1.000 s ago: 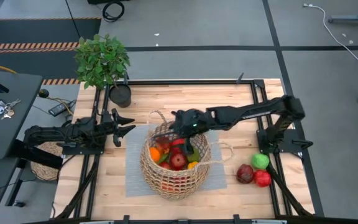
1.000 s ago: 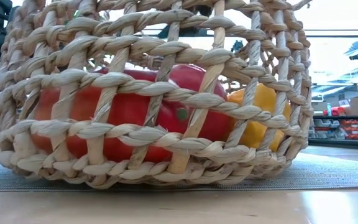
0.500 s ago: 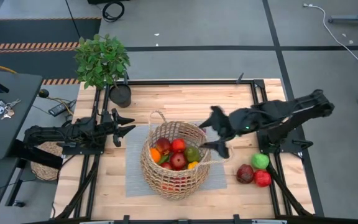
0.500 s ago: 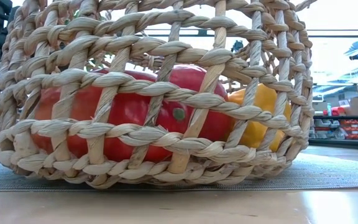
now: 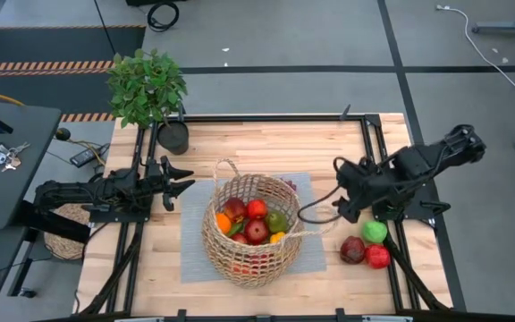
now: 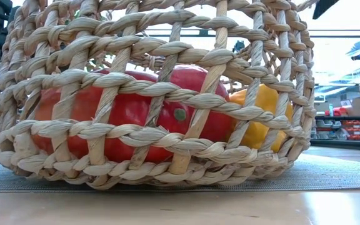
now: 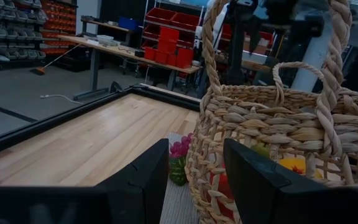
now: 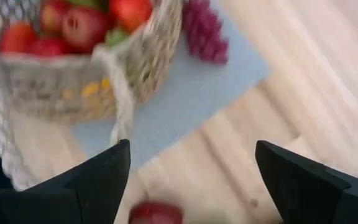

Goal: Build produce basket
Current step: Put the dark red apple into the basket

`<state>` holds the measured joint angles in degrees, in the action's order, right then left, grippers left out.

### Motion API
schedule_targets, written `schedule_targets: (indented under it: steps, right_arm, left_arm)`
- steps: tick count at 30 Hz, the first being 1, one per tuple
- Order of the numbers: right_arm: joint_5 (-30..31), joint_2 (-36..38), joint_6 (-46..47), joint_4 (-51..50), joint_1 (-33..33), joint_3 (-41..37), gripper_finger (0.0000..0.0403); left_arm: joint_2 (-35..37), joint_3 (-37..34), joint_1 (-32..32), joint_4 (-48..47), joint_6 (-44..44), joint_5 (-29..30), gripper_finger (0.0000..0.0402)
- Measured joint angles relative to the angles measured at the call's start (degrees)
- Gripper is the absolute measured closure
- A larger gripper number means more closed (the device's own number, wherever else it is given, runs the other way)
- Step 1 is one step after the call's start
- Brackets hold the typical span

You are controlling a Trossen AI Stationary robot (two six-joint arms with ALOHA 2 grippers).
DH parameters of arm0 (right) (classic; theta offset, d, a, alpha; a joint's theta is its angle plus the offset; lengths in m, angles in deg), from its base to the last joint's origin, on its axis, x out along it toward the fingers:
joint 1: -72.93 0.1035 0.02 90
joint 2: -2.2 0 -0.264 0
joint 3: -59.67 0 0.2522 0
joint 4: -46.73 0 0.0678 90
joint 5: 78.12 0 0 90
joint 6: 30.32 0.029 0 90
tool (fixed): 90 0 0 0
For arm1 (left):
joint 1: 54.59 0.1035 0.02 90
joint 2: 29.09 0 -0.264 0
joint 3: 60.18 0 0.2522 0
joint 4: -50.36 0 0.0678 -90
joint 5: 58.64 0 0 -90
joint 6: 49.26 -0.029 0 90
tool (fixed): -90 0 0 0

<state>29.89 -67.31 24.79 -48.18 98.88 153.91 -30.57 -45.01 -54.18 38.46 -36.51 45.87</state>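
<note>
My right claw (image 5: 340,190) is hanging wide open and empty just beside the basket (image 5: 250,228); three pieces of produce (image 5: 366,244) are lying near it on the tabletop (image 5: 257,143). My left claw (image 5: 175,182) is waiting open and empty beside the basket's other side.

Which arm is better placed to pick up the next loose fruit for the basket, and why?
The right. Its open gripper hangs just beside the green apple and two red fruits lying right of the basket. The left gripper waits across the basket from them.

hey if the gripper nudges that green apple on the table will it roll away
Probably yes: the green apple looks round and sits on bare flat wood. The dark red fruit and red fruit beside it might stop it on that side.
</note>
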Motion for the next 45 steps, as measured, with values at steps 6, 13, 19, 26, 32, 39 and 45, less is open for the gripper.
schedule_targets:
  steps: [6, 13, 19, 26, 32, 39, 45]
  right_arm:
    - [-4.79, -0.68, 9.57, 2.27, 6.91, -5.24, 0.0055]
    - [-5.49, -0.71, 24.56, 4.36, 17.48, -11.08, 0.0055]
    - [-4.27, -1.57, 32.27, 11.81, 24.37, -16.6, 0.0055]
    - [-2.62, -7.82, 32.24, 17.3, 26.33, -21.74, 0.0055]
    - [-1.64, -12.82, 32.75, 18.29, 28.02, -23.0, 0.0052]
    - [0.43, -14.9, 37.2, 21.11, 31.02, -25.95, 0.005]
    - [0.58, -17.58, 36.27, 25.24, 31.35, -29.83, 0.005]
  left_arm:
    - [0.01, 0.0, 0.01, 0.0, -0.01, 0.0, 0.0241]
    - [0.0, 0.0, 0.01, 0.0, -0.02, 0.0, 0.0241]
    - [0.01, 0.0, 0.01, 0.0, 0.0, 0.0, 0.0241]
    - [0.01, 0.0, 0.01, 0.0, 0.0, -0.01, 0.0241]
    - [0.01, 0.0, 0.01, 0.02, 0.0, 0.01, 0.0241]
    - [0.01, 0.0, 0.0, 0.0, -0.01, -0.01, 0.0241]
    - [0.01, 0.0, 0.01, 0.0, 0.0, 0.01, 0.0241]
